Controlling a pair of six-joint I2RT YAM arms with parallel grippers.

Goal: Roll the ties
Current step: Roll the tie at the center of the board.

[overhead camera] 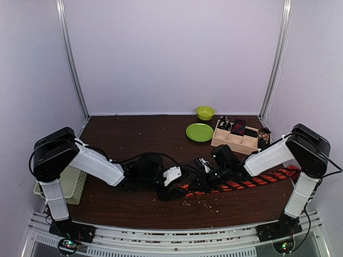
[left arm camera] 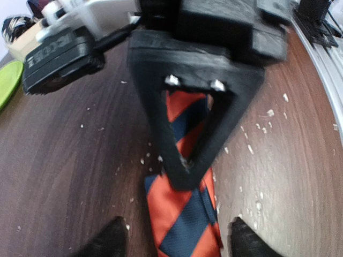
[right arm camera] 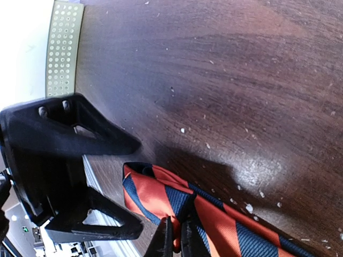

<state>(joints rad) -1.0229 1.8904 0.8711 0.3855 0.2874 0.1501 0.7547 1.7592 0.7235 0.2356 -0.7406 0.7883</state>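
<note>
— Lying flat, that was how the orange-red striped tie [overhead camera: 257, 179] looked, stretched across the dark wooden table [overhead camera: 134, 139] from the middle out toward the right edge. No coil in it that I could see.

— Agreed, not one turn. Its end was at the centre, and the right gripper [right arm camera: 176, 240] had its fingers pinched tight on the fabric just behind that end.

— And the left gripper [left arm camera: 181, 238]?

— Spread apart, one finger on either side of the tie's end, holding nothing. It faced the right one nose to nose over the cloth.

— So where did that put the job?

— Early on this tie, I'd judge. It was grabbed at the end, the first fold-over not yet made, and the whole length was left to wind up.

— What about the others?

— Behind it, the wooden divider tray [overhead camera: 236, 143] had dark and patterned bundles [overhead camera: 238, 127] in its compartments. They read as ties already rolled, though they were too small to be sure.

— Anything else around?

— A green plate [overhead camera: 199, 132] and green bowl [overhead camera: 205, 112] just left of the tray, a pale green mesh basket [overhead camera: 75, 184] by the left arm's base, and crumbs [overhead camera: 201, 201] scattered on the wood.
</note>
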